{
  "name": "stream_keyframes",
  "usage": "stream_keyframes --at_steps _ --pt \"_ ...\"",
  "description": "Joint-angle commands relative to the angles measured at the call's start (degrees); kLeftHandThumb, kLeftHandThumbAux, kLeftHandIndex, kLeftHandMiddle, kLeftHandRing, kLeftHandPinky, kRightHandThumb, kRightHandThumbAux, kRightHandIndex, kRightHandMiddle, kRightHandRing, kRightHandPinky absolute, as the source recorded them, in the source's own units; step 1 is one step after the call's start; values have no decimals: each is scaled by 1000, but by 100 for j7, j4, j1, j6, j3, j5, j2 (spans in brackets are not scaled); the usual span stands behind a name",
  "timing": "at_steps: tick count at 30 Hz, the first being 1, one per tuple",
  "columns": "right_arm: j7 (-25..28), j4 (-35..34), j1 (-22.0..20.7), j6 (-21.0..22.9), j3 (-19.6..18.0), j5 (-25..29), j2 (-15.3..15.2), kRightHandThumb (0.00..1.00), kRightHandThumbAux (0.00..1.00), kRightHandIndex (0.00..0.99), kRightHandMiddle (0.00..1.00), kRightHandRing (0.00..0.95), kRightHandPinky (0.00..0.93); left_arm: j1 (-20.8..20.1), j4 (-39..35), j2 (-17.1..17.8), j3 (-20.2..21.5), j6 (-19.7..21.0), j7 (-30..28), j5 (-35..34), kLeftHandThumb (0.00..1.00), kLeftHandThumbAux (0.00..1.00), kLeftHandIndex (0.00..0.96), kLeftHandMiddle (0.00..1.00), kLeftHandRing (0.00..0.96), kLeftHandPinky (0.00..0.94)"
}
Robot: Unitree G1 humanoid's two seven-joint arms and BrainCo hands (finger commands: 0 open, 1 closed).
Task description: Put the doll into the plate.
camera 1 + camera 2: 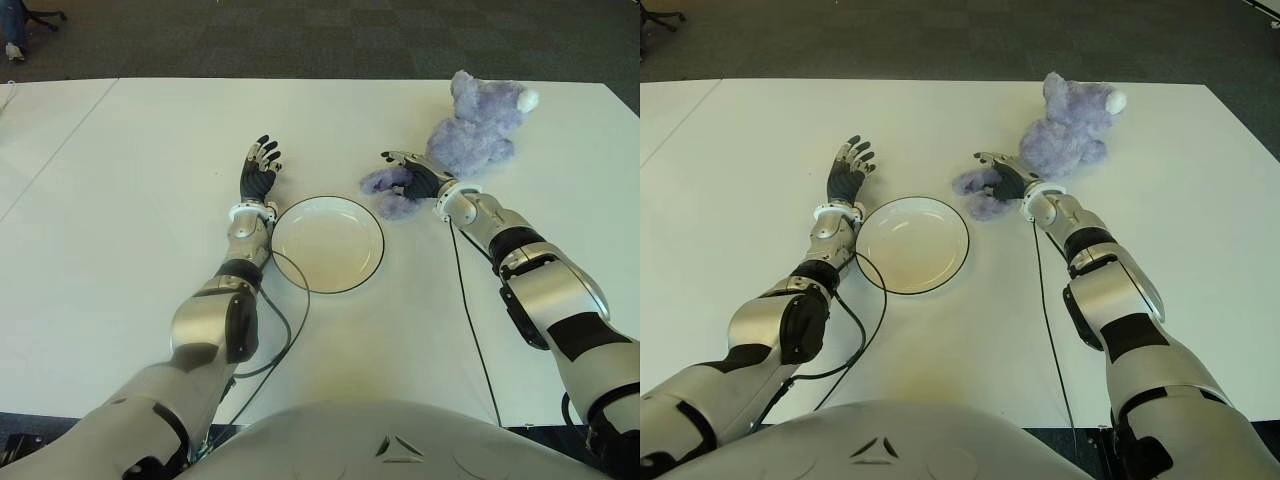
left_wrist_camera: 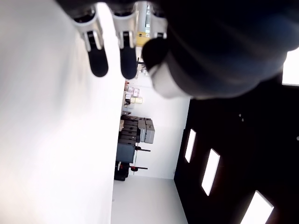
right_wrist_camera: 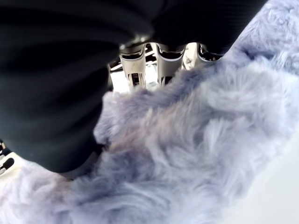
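Spanning the whole working area, the white desk (image 1: 120,200) carries every item in view. Dark carpeted floor (image 1: 300,35) shows beyond its far edge.

My right arm (image 1: 545,290) reaches forward from the right side; my left arm (image 1: 215,320) reaches forward on the left, with a black cable (image 1: 290,320) looping beside its forearm. A second thin cable (image 1: 470,310) runs along the desk beside my right arm.

The purple plush doll (image 1: 478,125) lies on the desk, on the far right, outside the plate. Its head points away from me and its legs point toward the plate.

The white plate (image 1: 350,278) with a dark rim sits on the desk between my two hands. It holds nothing. The nearest doll leg lies just beside its far right rim.

My right hand (image 1: 415,178) is at the doll's legs. In the right wrist view my fingers (image 3: 135,70) are curled into the fur, with the plush pressed against the palm, so the hand has closed on the doll's leg.

My left hand (image 1: 258,175) shows just beside the plate's left rim. Its fingers (image 2: 98,58) are extended and relaxed, pointing away from me, and they hold nothing.
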Motion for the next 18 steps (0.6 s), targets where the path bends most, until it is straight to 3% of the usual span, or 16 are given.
stream_keyframes --at_steps 1,8,13,18 --pt "225 169 366 122 73 -44 -38 535 771 22 181 254 289 695 523 -213 24 714 99 -48 754 862 124 165 162 221" --pt "410 127 531 -106 53 8 -283 432 796 2 159 245 289 716 512 -238 34 609 71 -57 741 865 116 173 166 208" --pt "556 131 557 -169 42 46 -352 355 809 0 134 214 230 732 499 -253 30 498 29 -53 729 871 117 177 169 210" --pt "938 136 578 -295 -68 226 -583 168 828 0 110 159 165 720 506 -237 -40 582 103 19 598 877 115 165 164 208"
